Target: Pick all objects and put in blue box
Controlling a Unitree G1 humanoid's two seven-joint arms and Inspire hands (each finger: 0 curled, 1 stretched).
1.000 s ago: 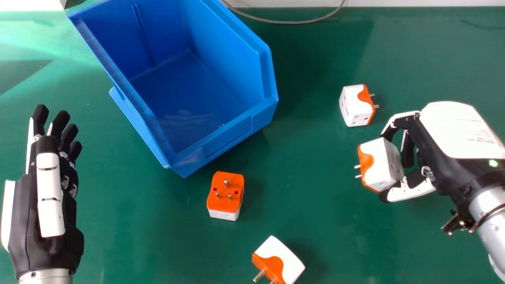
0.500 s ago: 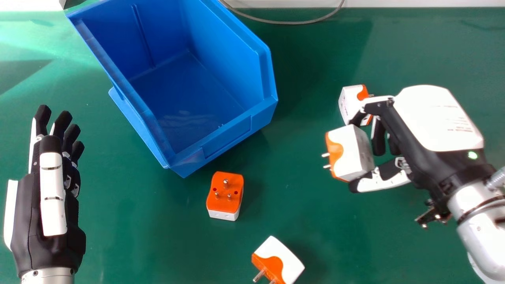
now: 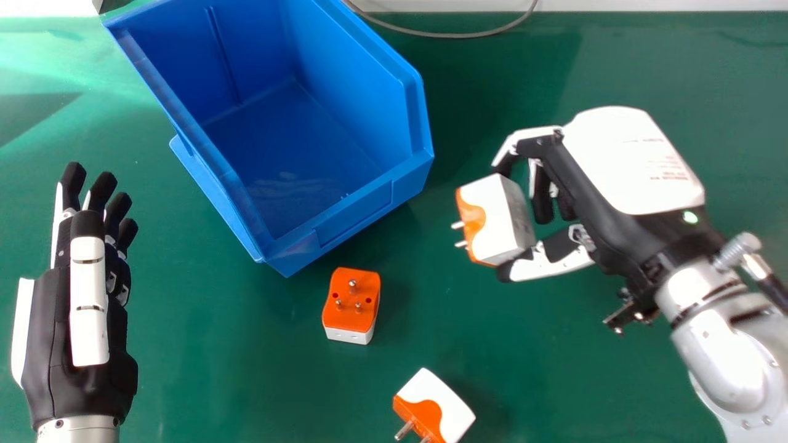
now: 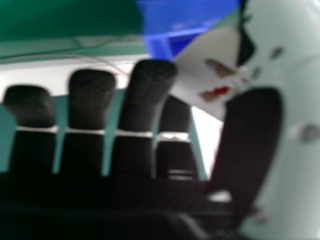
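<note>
In the head view my right hand (image 3: 615,166) pinches a white and orange plug adapter (image 3: 502,218) between fingers and thumb, right of the blue box (image 3: 369,212), with its prongs facing the box. The right hand view has my right hand (image 4: 145,100) around the held adapter (image 4: 210,70), with part of the blue box (image 4: 190,17) beyond. An orange-topped adapter (image 3: 352,301), prongs up, lies in front of the box. Another adapter (image 3: 436,400) lies nearer, on its side. My left hand (image 3: 80,295) is open at the left.
The green table (image 3: 246,369) extends around the box. A grey cable (image 3: 455,34) curves along the far edge, in front of a white surface.
My right hand has moved left and slightly toward the far side with the adapter, now covering the place where another adapter showed. My left hand has shifted slightly right.
</note>
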